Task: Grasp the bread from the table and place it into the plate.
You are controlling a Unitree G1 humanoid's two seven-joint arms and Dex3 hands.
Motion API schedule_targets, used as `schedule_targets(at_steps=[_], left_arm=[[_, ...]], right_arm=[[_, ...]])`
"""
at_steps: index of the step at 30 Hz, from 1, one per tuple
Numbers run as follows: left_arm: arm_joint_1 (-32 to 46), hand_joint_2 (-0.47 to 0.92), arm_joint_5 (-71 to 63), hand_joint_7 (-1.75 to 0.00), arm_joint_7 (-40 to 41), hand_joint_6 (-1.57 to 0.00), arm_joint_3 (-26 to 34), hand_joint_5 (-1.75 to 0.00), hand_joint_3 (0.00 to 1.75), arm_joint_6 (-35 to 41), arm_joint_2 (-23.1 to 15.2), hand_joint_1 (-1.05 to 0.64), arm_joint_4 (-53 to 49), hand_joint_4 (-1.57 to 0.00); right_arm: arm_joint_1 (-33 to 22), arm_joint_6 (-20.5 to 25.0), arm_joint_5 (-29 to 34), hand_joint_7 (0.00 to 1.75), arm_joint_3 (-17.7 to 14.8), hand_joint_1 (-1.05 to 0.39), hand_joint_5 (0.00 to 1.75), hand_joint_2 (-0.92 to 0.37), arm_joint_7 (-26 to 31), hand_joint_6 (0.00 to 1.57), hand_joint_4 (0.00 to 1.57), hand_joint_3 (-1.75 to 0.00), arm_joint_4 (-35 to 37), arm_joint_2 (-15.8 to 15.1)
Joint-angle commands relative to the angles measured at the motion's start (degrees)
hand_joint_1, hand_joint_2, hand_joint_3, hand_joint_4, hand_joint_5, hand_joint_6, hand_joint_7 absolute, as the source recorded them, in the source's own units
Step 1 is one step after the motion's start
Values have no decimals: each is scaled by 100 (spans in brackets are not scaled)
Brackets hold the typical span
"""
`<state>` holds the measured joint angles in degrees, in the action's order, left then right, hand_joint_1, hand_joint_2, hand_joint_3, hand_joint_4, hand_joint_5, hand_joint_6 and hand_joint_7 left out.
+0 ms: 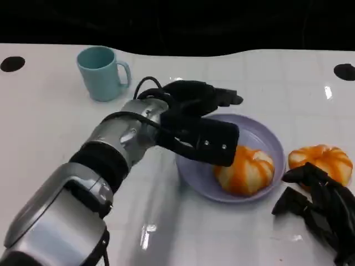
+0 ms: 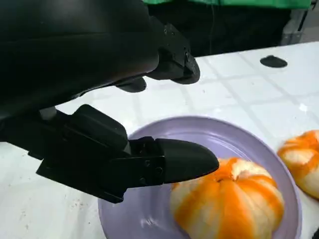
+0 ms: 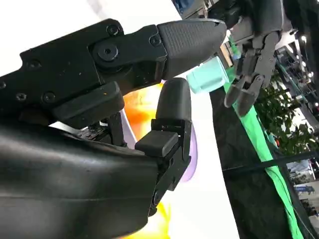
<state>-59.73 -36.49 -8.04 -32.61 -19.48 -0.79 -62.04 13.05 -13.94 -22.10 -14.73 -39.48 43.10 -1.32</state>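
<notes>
white tiled table (image 1: pixel 50 127) | left hand (image 1: pixel 197 119) mid-frame over the round lilac plate (image 1: pixel 260 136) – fingers (image 2: pixel 184 159) spread, holding nothing | right hand (image 1: pixel 321 202) lower right, fingers apart, empty | orange-striped round bread (image 1: pixel 245 169) in plate – second bread bun (image 1: pixel 324 160) right, on table | teal mug (image 1: pixel 102 72) upper left

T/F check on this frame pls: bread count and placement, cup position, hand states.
1. One bread lies in the purple plate. True.
2. A second bread lies on the table beside the plate. True.
3. The left hand holds a bread. False: it hovers over the plate holding nothing, fingers apart.
4. The teal cup stands in the plate. False: it stands on the table, apart from it.
5. The right hand grips the second bread. False: it is beside it, holding nothing.
</notes>
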Motion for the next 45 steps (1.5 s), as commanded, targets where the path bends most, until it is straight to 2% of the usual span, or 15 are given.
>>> schedule_targets(at_steps=[1, 7, 10, 13, 15, 18, 20, 23, 26, 33, 35, 36, 38, 40, 45], left_arm=[[282, 92, 407, -11, -181, -25, 331, -42, 62, -294, -265, -90, 341, -7], [706, 92, 978, -9, -498, -26, 768, -42, 59, -549, -485, -86, 818, -11], [1274, 92, 1913, -10, -996, -28, 1348, -44, 56, -703, -522, -85, 1239, -14], [1402, 92, 2073, -9, -1157, -29, 1445, -44, 56, -652, -539, -85, 1426, -14], [2084, 92, 3190, -14, -1462, -43, 2104, -53, 43, -682, -342, -79, 1888, -29], [2780, 92, 4349, -20, -1882, -59, 2660, -66, 32, -506, -123, -68, 2540, -48], [3221, 92, 5076, -23, -2205, -67, 2915, -83, 30, -34, -8, -65, 3100, -55], [3557, 92, 5696, -26, -2473, -73, 3141, -95, 30, 622, 15, -65, 3621, -58], [3925, 92, 6506, -42, -2772, -79, 3485, -119, 31, 1374, 23, -63, 4105, -63], [4516, 92, 7582, -59, -3297, -82, 3936, -135, 29, 2678, 22, -61, 4527, -71], [4770, 92, 7831, -82, -3276, -84, 4015, -145, 29, 3112, 50, -59, 4741, -80], [5003, 92, 8023, -85, -3171, -84, 4069, -146, 29, 3414, 89, -59, 4922, -81], [5308, 92, 8195, -116, -3060, -76, 4129, -165, 30, 3744, 130, -58, 5180, -77], [5456, 92, 8219, -135, -3047, -67, 4155, -173, 34, 3876, 144, -58, 5328, -76], [5795, 92, 8250, -146, -3049, -68, 4245, -175, 33, 4055, 226, -59, 5440, -79]], right_arm=[[-98, 2, 11, 129, -15, -51, 158, -92, 54, 56, 61, -26, 49, -53], [-96, 55, -29, 131, -23, -51, 159, -92, 47, 56, 61, -25, 19, -36], [-106, -45, 7, 130, -25, -52, 159, -92, 84, 57, 60, -23, 48, -27], [-107, -61, 10, 129, -22, -52, 160, -92, 91, 57, 60, -22, 53, -26], [-83, 24, -22, 128, -29, -53, 160, -92, 81, 57, 61, -22, 66, -27], [-81, 135, -51, 127, -40, -53, 159, -92, 121, 58, 62, -20, 36, -16], [-60, 51, -23, 124, -50, -54, 156, -92, 129, 61, 65, -19, 105, -19], [-60, -44, 19, 121, -39, -54, 154, -92, 123, 62, 67, -19, 146, -27], [-74, -130, 64, 119, -6, -53, 153, -92, 101, 62, 67, -22, 169, -46], [-100, -184, 64, 118, 9, -54, 153, -92, 173, 63, 67, -23, 136, -11], [-106, -152, 32, 119, -8, -54, 154, -92, 222, 65, 68, -20, 102, 22], [-104, -100, -9, 120, -18, -54, 154, -92, 190, 65, 68, -19, 87, 26], [-112, -8, -50, 120, -17, -54, 155, -92, 141, 64, 67, -19, 39, 16], [-129, 56, -54, 120, -9, -53, 155, -92, 135, 63, 66, -20, -16, 8], [-176, 89, -46, 121, -4, -53, 155, -92, 110, 62, 64, -21, -114, 6]])
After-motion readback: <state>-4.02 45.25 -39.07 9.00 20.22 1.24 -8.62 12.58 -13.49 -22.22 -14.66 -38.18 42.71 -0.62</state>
